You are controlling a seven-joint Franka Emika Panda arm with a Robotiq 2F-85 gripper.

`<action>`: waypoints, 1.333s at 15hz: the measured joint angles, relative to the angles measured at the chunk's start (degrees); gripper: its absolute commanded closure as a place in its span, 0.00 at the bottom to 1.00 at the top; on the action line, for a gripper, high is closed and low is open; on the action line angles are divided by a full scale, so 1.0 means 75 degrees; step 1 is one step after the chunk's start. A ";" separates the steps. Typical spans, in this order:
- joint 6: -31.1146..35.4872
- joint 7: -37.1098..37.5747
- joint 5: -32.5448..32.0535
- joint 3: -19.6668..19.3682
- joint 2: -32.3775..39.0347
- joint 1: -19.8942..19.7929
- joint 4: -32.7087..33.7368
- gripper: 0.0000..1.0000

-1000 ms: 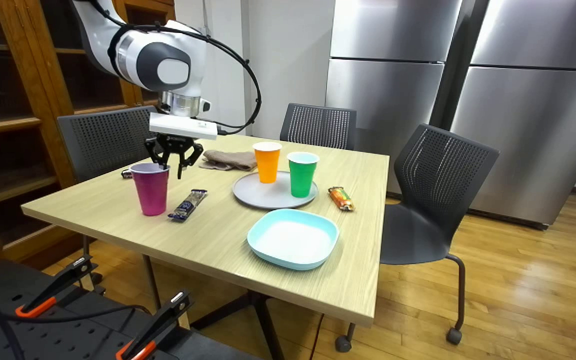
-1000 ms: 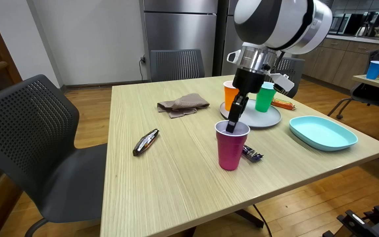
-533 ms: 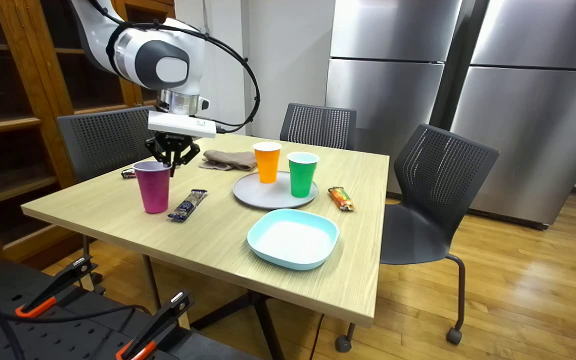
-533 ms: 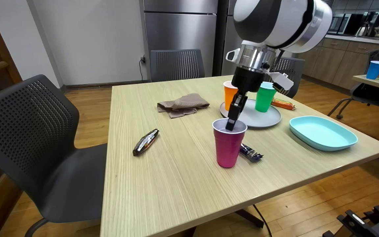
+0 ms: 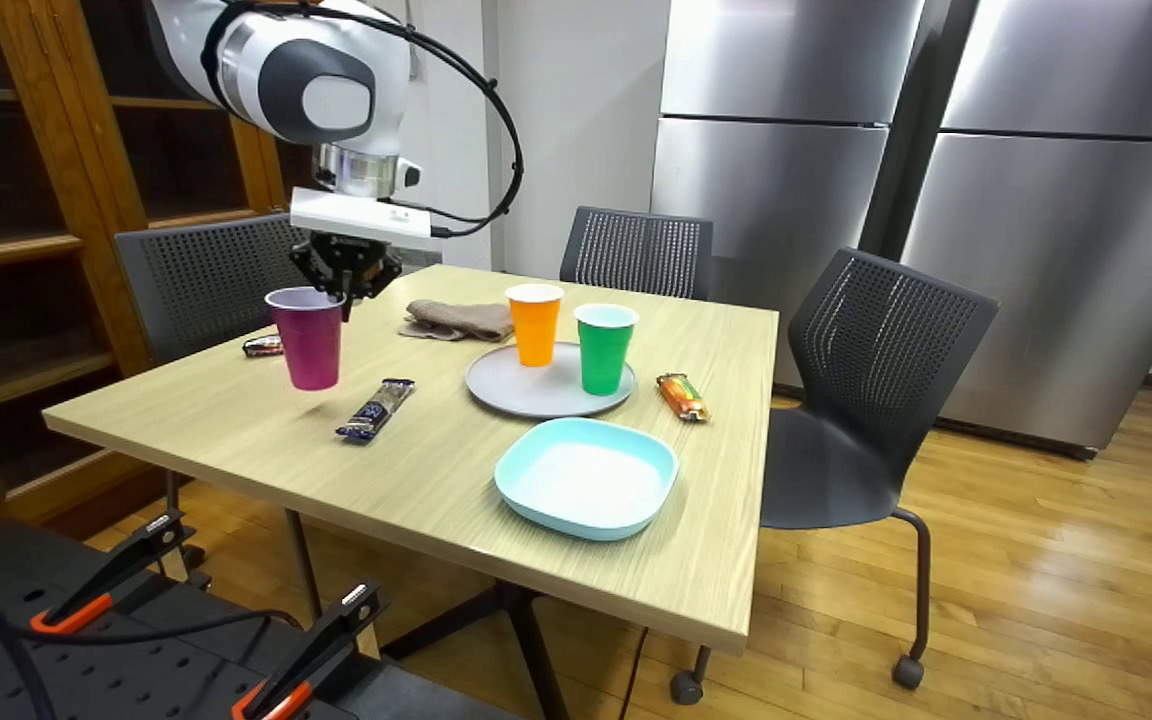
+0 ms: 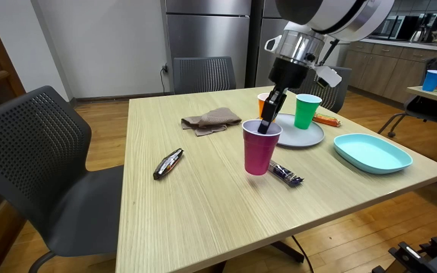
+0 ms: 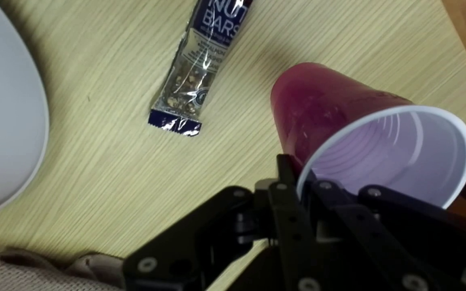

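A magenta cup with a pale inside [image 5: 311, 345] hangs upright, a little above the wooden table, in both exterior views [image 6: 258, 153]. My gripper [image 5: 344, 298] is shut on the cup's wall at the rim. In the wrist view, one finger of the gripper [image 7: 299, 171] is outside the cup [image 7: 318, 101] and the other is inside it. The inner fingertip is partly hidden by the rim. A dark blue wrapped nut bar [image 7: 194, 76] lies on the table beside the cup; it also shows in both exterior views [image 5: 376, 410] [image 6: 285, 173].
A grey plate [image 5: 491, 385] bears an orange cup [image 5: 536, 325] and a green cup [image 5: 604, 350]. A turquoise dish [image 5: 586, 480], an orange-wrapped bar [image 5: 682, 397], a brown cloth [image 6: 212, 120] and a dark-wrapped bar [image 6: 168, 163] lie on the table. Chairs stand around it.
The gripper's fingers have closed on the magenta cup's wall. The cup has then risen off the table with the gripper and shifted slightly.
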 measured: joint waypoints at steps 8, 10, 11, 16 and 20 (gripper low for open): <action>-0.0025 0.0013 0.1955 -0.0350 -0.0662 -0.0542 0.0184 0.99; -0.0011 0.0018 0.2331 -0.0595 -0.0701 -0.0582 0.0260 0.99; -0.0011 0.0019 0.2476 -0.0709 -0.0703 -0.0595 0.0299 0.99; 0.0006 0.0026 0.3019 -0.1222 -0.0703 -0.0648 0.0442 0.99; 0.0127 0.0152 0.3043 -0.1525 -0.0703 -0.0655 0.0441 0.99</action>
